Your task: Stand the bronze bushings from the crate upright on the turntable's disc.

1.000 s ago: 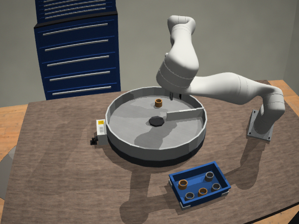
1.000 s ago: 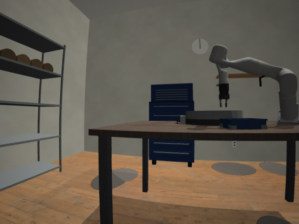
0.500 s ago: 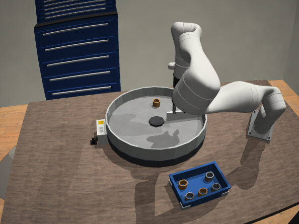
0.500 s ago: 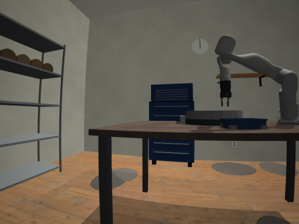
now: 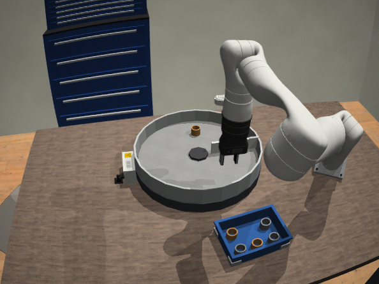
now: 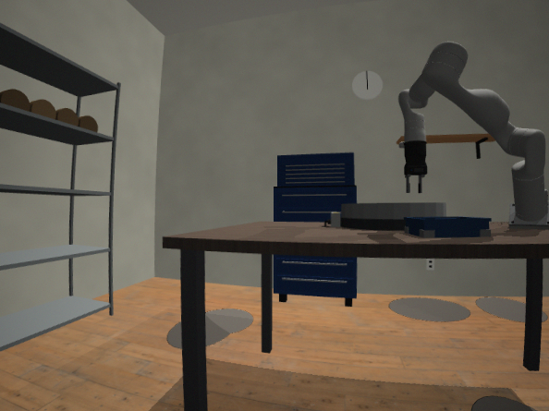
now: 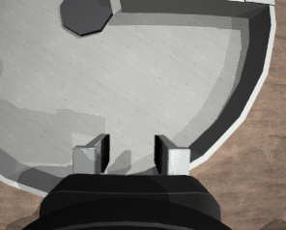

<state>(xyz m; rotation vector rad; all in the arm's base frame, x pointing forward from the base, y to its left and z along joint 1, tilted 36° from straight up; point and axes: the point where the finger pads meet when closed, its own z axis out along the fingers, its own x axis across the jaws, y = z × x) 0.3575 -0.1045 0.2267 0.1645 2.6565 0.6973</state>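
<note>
My gripper [image 5: 229,163] [image 6: 414,192] [image 7: 131,148] is open and empty, above the right part of the turntable's disc [image 5: 169,168] [image 7: 159,72]. A bronze bushing [image 5: 196,131] stands upright on the disc behind the dark hub [image 5: 198,154] [image 7: 85,15]. In the blue crate [image 5: 224,247] [image 6: 447,227], right of and in front of the turntable, two bronze bushings stand at the left [image 5: 231,233] and at the front middle [image 5: 257,243]. Three steel bushings are there too: back right [image 5: 265,223], right [image 5: 274,237] and front left [image 5: 240,249]. The crate's inside is hidden in the exterior view.
A raised rim [image 5: 198,193] [image 6: 393,211] [image 7: 261,87] surrounds the disc. A fixed divider [image 5: 215,147] [image 7: 184,12] runs from near the hub to the rim, behind my fingers. A small grey box [image 5: 129,175] [image 6: 335,219] sits at the turntable's left side.
</note>
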